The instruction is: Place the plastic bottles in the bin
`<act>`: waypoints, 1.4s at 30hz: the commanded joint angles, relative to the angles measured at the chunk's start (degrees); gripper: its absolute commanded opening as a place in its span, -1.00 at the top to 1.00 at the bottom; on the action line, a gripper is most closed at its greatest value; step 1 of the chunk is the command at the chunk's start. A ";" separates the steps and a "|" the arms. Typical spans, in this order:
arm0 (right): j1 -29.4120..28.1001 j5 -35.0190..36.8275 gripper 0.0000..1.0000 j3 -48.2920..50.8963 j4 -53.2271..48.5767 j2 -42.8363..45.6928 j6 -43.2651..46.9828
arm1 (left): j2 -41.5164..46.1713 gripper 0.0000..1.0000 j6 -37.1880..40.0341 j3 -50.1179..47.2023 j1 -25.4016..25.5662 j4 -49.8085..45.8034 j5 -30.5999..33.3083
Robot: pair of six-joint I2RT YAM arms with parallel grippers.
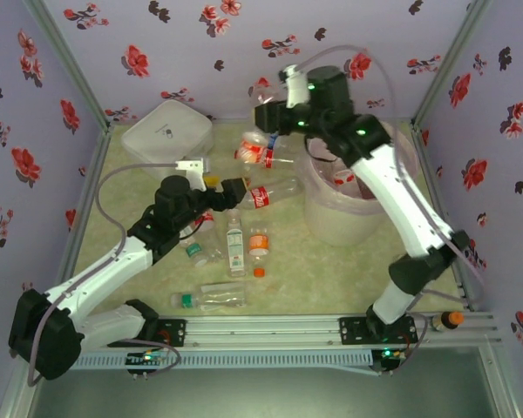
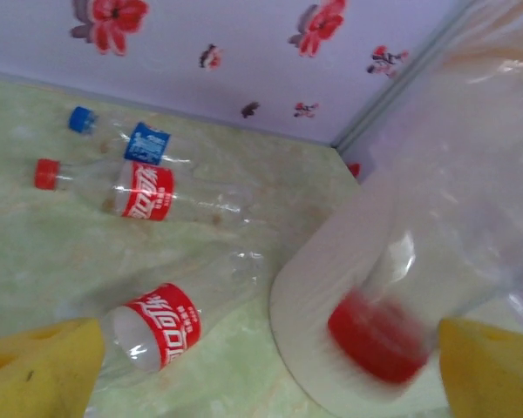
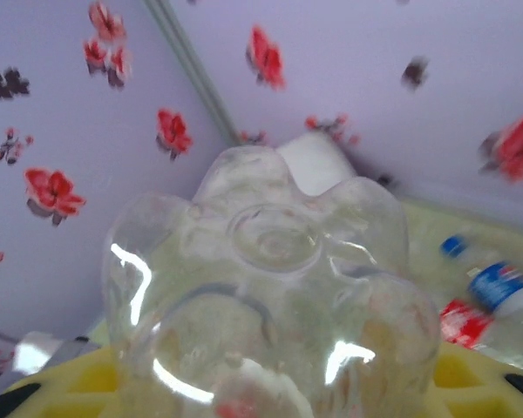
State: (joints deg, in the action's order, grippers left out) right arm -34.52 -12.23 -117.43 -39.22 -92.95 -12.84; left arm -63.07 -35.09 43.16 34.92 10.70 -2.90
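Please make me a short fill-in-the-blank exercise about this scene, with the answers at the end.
1. The right gripper is shut on a clear ___.
2. The white case lies in the far ___ corner of the table.
3. The left gripper has its jaws ___.
4. The bin stands on the ___ half of the table.
Answers: bottle; left; open; right.

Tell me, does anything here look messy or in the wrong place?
Yes. The plastic bottles lie tipped over across the table, not in the bin. One orange-capped bottle sits apart on the metal rail by the right arm's base, away from the others.
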 commanded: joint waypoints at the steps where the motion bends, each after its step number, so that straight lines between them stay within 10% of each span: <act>1: 0.96 9.98 0.58 -5.52 -6.63 6.81 8.88 | -2.81 -0.79 -4.99 0.35 -3.09 -10.52 6.06; 13: 16.32 24.01 0.92 4.33 -9.15 16.41 17.49 | -9.46 -0.80 -9.06 4.30 -5.72 -20.25 9.82; 42: 21.52 6.18 0.89 34.69 -5.30 0.50 5.18 | 2.74 -0.75 -0.92 5.53 -13.98 -45.98 12.83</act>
State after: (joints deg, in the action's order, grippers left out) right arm -13.58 -4.60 -86.24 -45.43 -89.69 -4.69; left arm -62.02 -37.93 48.51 21.50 -29.21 8.47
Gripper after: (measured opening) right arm 0.493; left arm 0.876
